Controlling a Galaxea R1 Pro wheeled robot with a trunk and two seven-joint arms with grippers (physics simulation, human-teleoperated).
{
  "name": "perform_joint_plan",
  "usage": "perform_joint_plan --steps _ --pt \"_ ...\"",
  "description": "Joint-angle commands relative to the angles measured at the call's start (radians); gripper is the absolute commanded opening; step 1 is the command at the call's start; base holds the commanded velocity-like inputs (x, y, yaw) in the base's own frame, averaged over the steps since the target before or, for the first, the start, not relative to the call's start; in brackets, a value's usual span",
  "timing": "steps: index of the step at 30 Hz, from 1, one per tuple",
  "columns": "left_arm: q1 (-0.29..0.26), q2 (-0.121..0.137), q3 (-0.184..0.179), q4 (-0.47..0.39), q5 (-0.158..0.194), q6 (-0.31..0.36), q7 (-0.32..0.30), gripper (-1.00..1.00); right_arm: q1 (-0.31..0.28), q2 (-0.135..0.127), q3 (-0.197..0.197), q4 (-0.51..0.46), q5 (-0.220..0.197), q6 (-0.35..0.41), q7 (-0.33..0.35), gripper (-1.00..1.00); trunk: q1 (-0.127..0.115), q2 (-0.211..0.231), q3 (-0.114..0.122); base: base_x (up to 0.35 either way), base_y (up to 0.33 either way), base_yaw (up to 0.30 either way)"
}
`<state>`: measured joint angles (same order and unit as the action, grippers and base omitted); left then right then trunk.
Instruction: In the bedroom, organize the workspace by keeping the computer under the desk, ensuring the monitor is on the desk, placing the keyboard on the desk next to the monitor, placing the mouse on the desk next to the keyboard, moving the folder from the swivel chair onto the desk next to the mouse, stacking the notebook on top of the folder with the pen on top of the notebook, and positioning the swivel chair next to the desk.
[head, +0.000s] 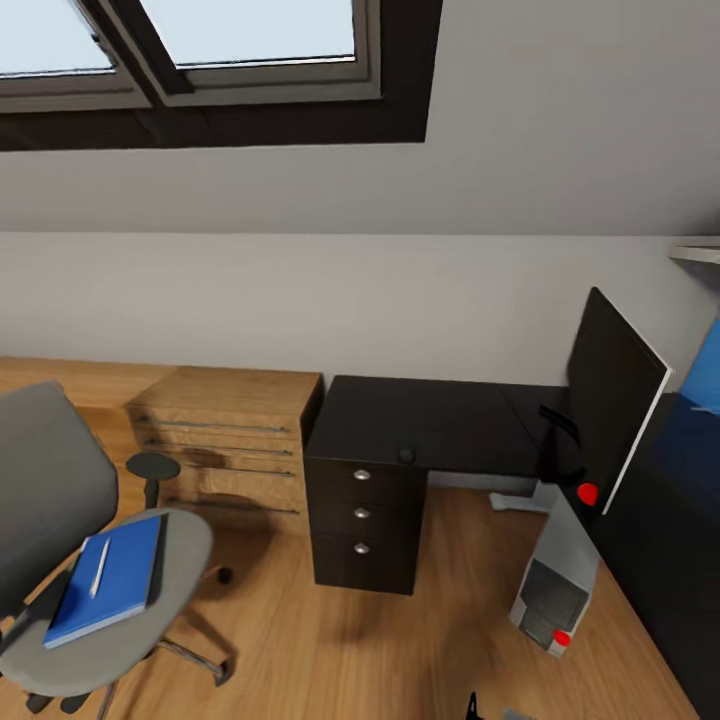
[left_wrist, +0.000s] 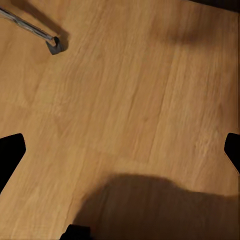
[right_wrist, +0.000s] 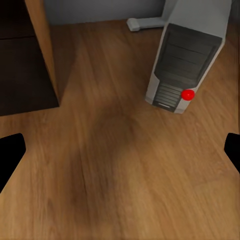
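A grey swivel chair (head: 60, 500) stands at the left of the head view. On its seat lies a blue notebook (head: 110, 580) over a darker flat folder edge (head: 158, 565), with a white pen (head: 100, 568) on top. The black desk (head: 430, 420) with drawers sits against the wall. A small dark mouse (head: 406, 455) rests near its front edge. The black monitor (head: 615, 395) stands tilted at the desk's right end. The grey computer tower (head: 555, 585) (right_wrist: 187, 55) is on the floor below it. My left gripper (left_wrist: 120, 150) and right gripper (right_wrist: 120, 150) hang open over bare floor.
A wooden dresser (head: 230, 440) stands left of the desk. A pale flat object (head: 515, 500) (right_wrist: 145, 22) lies on the floor under the desk. Dark blue furniture (head: 690, 470) fills the right edge. A chair leg with its caster (left_wrist: 54, 45) reaches over the wood floor.
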<state>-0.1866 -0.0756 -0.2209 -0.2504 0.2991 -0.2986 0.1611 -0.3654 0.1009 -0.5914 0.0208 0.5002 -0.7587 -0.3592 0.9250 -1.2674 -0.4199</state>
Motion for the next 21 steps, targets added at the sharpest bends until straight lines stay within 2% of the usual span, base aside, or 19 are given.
perform_joint_plan --steps 1,14,16,21 --pt "-0.001 0.000 -0.009 0.000 0.008 -0.004 0.006 1.00 -0.001 0.000 -0.005 0.002 0.011 -0.002 -0.007 1.00 0.000 -0.001 -0.001 0.169 0.000 -0.120" --pt "-0.001 0.000 -0.009 0.000 0.008 -0.004 0.006 1.00 -0.001 -0.003 -0.005 0.001 0.011 -0.002 -0.007 1.00 0.000 -0.001 -0.001 0.114 0.000 -0.027" --pt "-0.001 0.010 0.003 -0.011 0.010 0.008 0.018 1.00 -0.013 0.008 0.008 -0.010 0.000 0.009 0.005 1.00 0.000 -0.001 -0.001 0.000 0.000 0.000" --pt "-0.001 -0.008 0.000 -0.039 0.011 0.036 0.022 1.00 -0.041 0.030 0.045 -0.027 -0.001 0.039 0.025 1.00 -0.007 0.013 0.005 0.000 0.000 0.000"
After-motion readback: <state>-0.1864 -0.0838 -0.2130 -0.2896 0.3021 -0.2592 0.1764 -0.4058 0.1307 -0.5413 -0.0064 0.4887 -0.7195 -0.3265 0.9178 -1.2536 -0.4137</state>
